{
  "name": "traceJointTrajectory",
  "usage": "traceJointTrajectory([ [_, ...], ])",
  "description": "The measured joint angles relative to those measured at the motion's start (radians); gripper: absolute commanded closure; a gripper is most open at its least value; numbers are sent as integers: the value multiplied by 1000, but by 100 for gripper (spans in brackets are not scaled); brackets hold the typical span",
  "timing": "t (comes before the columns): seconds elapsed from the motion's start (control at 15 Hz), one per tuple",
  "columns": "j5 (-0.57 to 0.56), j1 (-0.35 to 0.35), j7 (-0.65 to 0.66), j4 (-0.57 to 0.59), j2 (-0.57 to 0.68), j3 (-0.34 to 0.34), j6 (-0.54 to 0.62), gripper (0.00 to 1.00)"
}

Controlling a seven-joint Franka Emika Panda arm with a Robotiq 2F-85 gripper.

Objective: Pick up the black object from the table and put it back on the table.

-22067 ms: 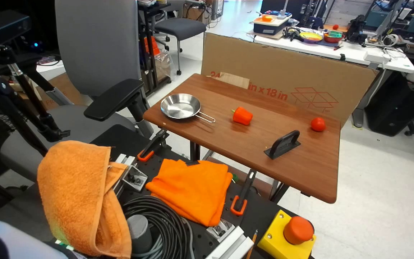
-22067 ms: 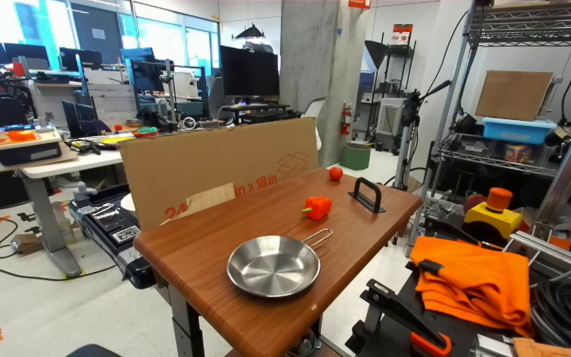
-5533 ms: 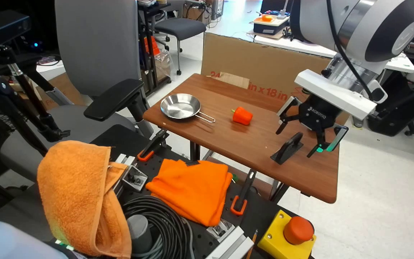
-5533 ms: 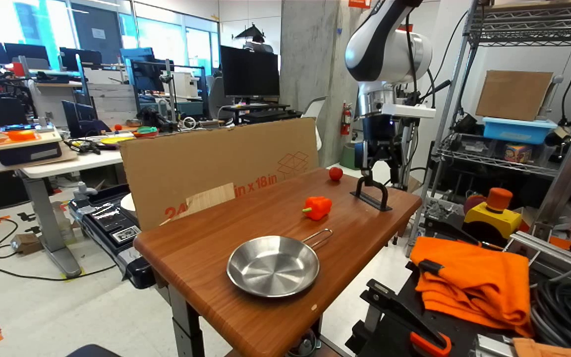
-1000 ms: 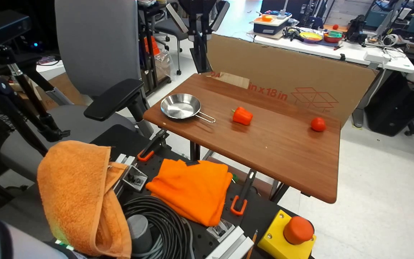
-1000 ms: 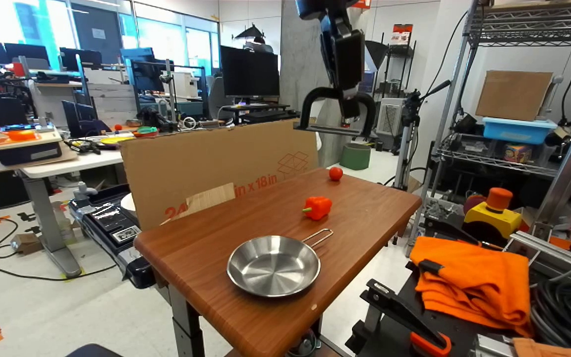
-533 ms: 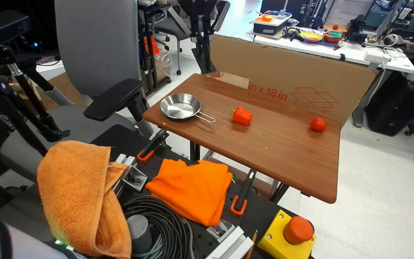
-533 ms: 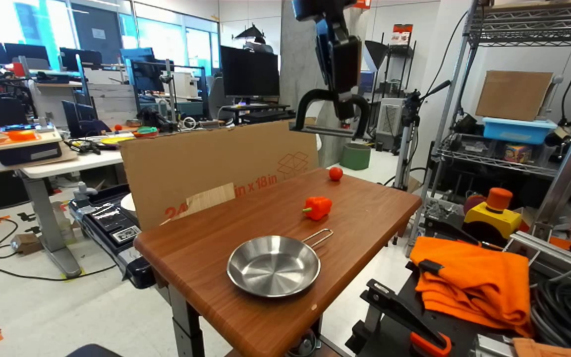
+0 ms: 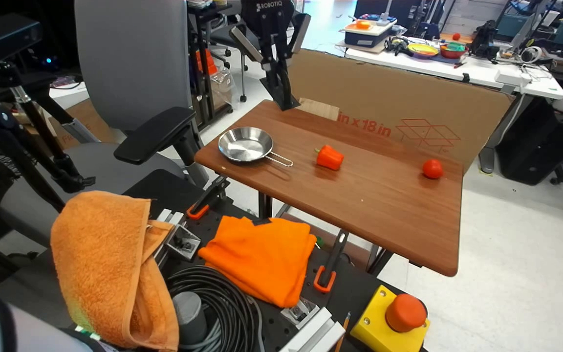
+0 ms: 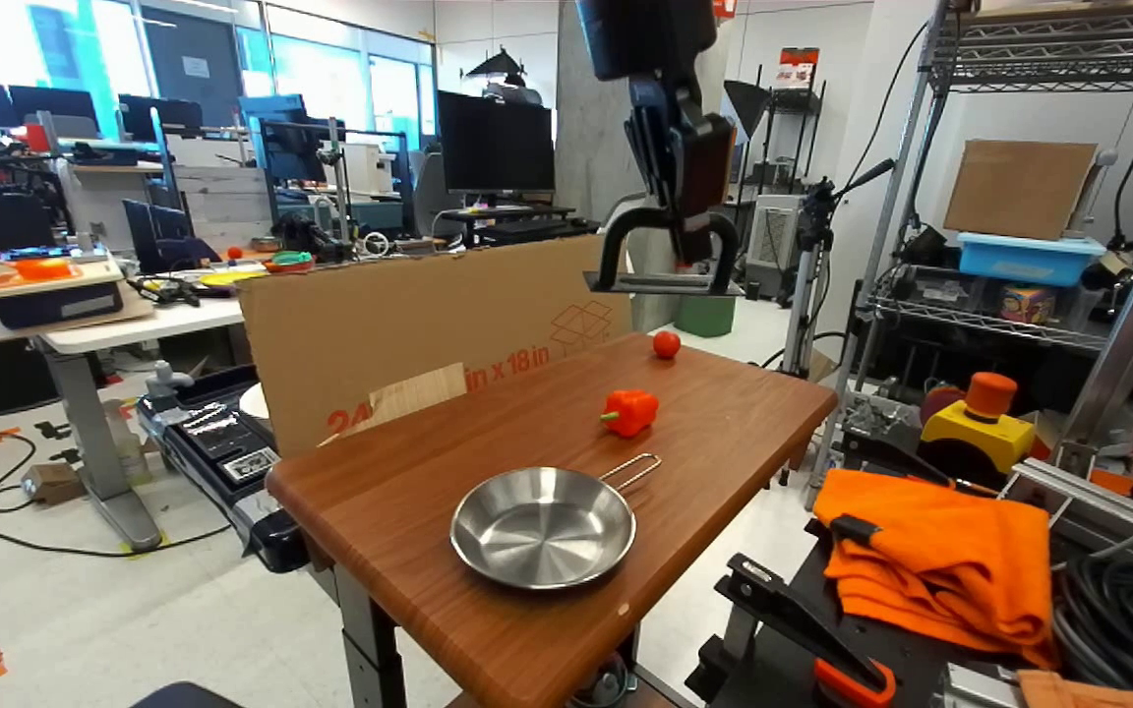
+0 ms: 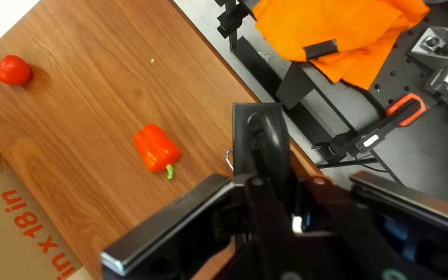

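Observation:
The black object [image 10: 616, 241], an arched handle on a flat narrow plate, hangs in the air above the table [image 10: 399, 501]. My gripper [image 10: 692, 241] comes down from above and is shut on the arch of its handle. Its plate hangs roughly level in that exterior view. In another exterior view the black object [image 9: 284, 98] appears over the table's far corner, under my gripper [image 9: 275, 66]. From the wrist, the black object [image 11: 243, 136] reaches forward out of my gripper [image 11: 276, 182]; the fingers hide its near part.
On the table lie a steel pan [image 10: 543, 531], an orange pepper [image 10: 630, 412] and a red tomato [image 10: 666, 344]. A cardboard panel [image 9: 399, 93] stands along the far edge. In the wrist view only the pan's wire handle [image 11: 228, 159] peeks out beside the black object.
Long before, the black object stood on the table near the tomato; some seconds ago the gripper was open beside it. Over the last half second gripper and black object have come down slightly.

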Motion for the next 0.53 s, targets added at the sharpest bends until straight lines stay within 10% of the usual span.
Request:
traceJointTrajectory([
  [0.53,-128,16,140,97,194,1,-4,96],
])
